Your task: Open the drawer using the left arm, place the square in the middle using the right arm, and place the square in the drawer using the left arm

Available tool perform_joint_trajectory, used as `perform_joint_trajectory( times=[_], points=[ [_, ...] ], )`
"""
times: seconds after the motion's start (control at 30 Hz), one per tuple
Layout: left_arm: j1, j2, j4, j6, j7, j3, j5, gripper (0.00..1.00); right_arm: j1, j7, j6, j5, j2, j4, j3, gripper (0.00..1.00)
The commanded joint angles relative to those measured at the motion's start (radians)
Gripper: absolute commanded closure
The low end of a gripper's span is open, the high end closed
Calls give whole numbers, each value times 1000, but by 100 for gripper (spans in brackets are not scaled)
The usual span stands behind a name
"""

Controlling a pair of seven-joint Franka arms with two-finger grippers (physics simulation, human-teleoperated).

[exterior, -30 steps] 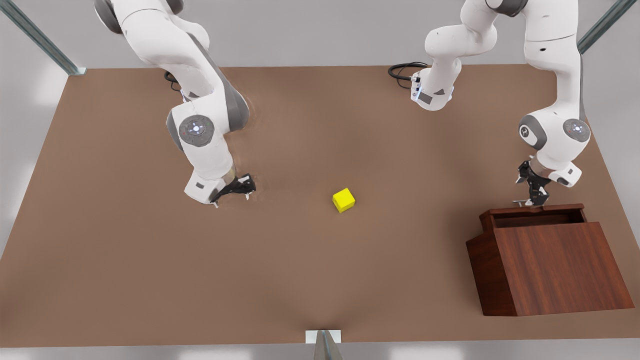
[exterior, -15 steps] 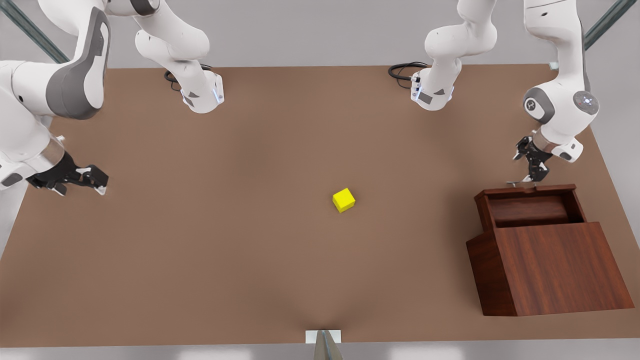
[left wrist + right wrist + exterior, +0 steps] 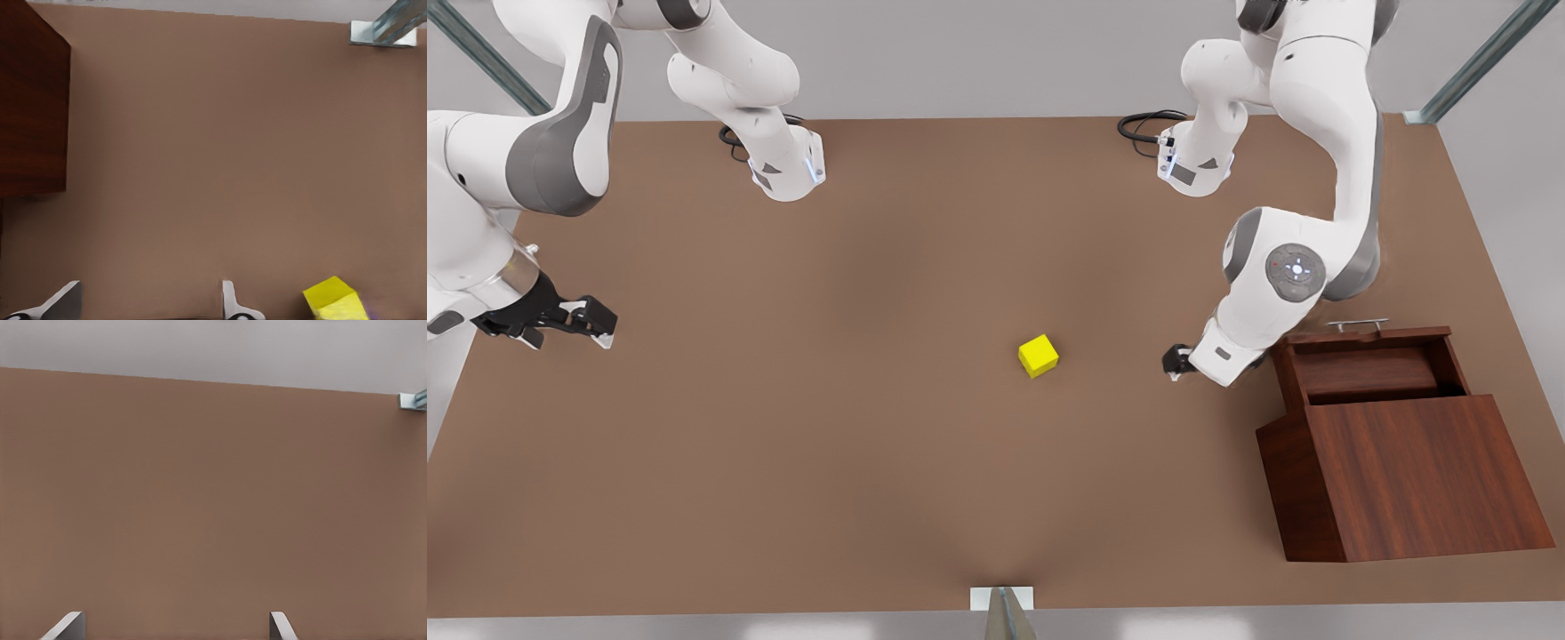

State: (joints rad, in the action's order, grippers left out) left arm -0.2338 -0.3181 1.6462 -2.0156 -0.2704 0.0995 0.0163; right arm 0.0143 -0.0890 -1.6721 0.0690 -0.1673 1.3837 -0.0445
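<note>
On the brown tabletop [image 3: 800, 462], the wooden box [image 3: 1405, 480] sits at the front view's right, its drawer [image 3: 1369, 373] pulled open. Beside it hangs the left gripper [image 3: 1174, 363], fingers spread, near the yellow square [image 3: 1038, 356] mid-table. Far opposite waits the right gripper [image 3: 596, 322], fingers apart.

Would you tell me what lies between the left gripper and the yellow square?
Only bare tabletop, as the front view shows, separates the left gripper from the square.

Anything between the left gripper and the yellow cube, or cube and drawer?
Nothing visible. The left gripper is open, with bare tabletop between it and the square. The drawer is pulled open; its near wall rises along the path. The right gripper waits far off.
</note>
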Motion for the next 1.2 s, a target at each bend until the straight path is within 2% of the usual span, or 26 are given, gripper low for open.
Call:
perform_joint_trajectory(
  times=[0.0, 0.07, 0.17, 0.5, 0.73, 0.97, 1.17],
  points=[
    [5, -15, -5, 0, 46, 22, -3, 0, 1, 0, -1, 0, 0, 0, 0, 0],
    [-1, -52, -23, 2, 193, 77, 2, 0, 3, 0, 0, 0, -1, 0, 0, 0],
    [-55, -104, -28, -8, 398, 77, 1, 0, 3, 0, -1, -12, -8, 0, -2, 0],
    [-274, -220, -22, -173, 398, 89, 4, 0, 4, 3, -1, -14, -8, -2, -2, 0],
    [-294, -276, -16, -190, 402, 89, 189, 0, 4, 3, 3, -12, -6, -2, -2, 0],
    [-312, -328, -13, -239, 382, 89, 178, 0, 6, 2, 0, -12, -8, -2, -2, 0],
    [-312, -323, 78, -319, 384, 89, 189, 0, 4, 2, -1, -12, -8, 0, -2, 0]
  ],
)
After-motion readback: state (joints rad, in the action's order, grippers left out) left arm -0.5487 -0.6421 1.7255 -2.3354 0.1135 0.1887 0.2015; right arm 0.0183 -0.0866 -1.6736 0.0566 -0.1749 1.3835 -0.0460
